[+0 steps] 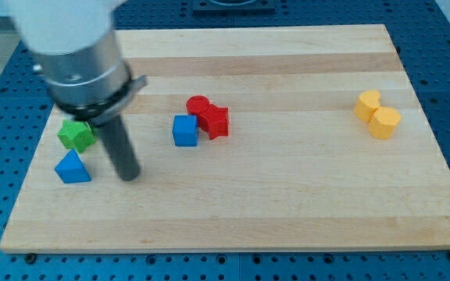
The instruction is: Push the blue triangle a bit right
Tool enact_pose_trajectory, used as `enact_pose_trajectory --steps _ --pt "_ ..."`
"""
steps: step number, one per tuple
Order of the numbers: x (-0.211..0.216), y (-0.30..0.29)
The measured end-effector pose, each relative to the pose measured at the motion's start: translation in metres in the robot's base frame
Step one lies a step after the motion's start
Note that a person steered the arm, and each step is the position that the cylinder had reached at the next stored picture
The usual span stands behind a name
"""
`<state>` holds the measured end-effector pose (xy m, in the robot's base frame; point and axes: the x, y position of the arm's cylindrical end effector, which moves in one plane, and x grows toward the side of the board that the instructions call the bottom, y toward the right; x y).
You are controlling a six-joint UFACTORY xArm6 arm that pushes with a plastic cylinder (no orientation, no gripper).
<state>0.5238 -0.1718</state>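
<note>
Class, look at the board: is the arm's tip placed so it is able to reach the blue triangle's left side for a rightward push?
Probably not yet. My tip stands on the blue triangle's right; it must circle round, minding the green block just above.

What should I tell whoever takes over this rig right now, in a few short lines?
My tip is on the board just to the view's right of the blue triangle, not touching it.
The green block sits directly above the triangle; a blue cube lies further right.
Done: no push evident.
Left: bring the tip round to the triangle's left side, then nudge it slightly right.
</note>
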Motion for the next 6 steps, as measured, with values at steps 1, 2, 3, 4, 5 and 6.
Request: enact_pose_trajectory --steps 1,2,3,4,5,6 --pt "0.020 -0.066" --pt "0.028 -0.132" --pt "0.028 -0.132" --pt "0.016 -0.133" --pt "-0.008 -0.122" --pt "-0.014 -0.073"
